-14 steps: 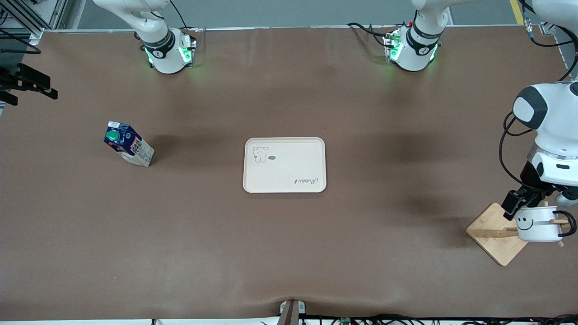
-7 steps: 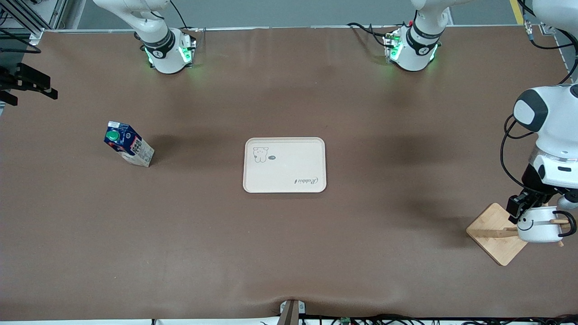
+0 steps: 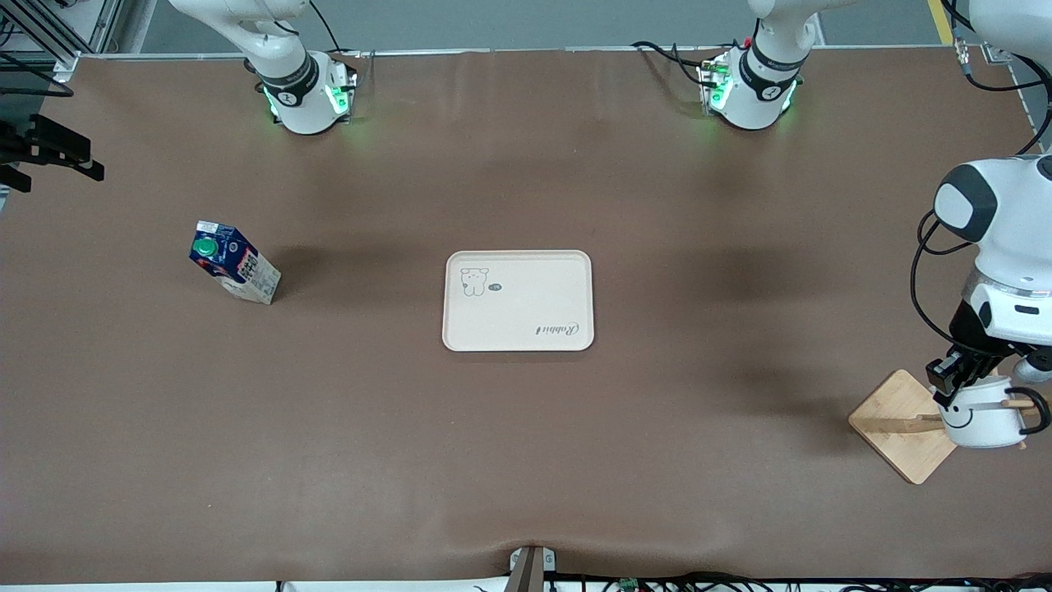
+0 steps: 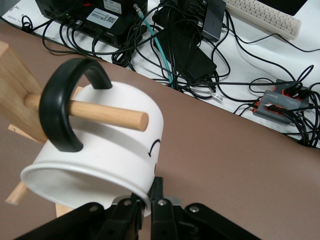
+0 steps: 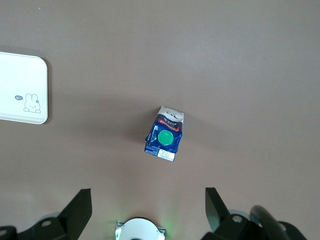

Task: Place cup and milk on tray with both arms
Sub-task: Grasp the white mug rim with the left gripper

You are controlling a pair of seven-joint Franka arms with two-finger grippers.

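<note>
The cup (image 3: pixel 982 415) hangs by its black handle on a wooden peg (image 4: pixel 100 112) of a bamboo stand at the left arm's end of the table. My left gripper (image 3: pixel 953 380) is shut on the cup's rim, one finger inside and one outside, as the left wrist view (image 4: pixel 150 192) shows against the cup (image 4: pixel 100 150). The milk (image 3: pixel 234 263) stands on the table toward the right arm's end. My right gripper (image 5: pixel 147 192) is open and empty, high over the table with the milk (image 5: pixel 164 135) below it. The tray (image 3: pixel 518 300) lies empty mid-table.
The stand's square bamboo base (image 3: pixel 896 423) sits near the table's edge at the left arm's end. Cables and electronics (image 4: pixel 190 45) lie off the table edge by the stand. The tray's corner shows in the right wrist view (image 5: pixel 20 87).
My left gripper has lowered and closed onto the cup's rim, and the cup has shifted slightly on its peg. The milk and tray have not moved.
</note>
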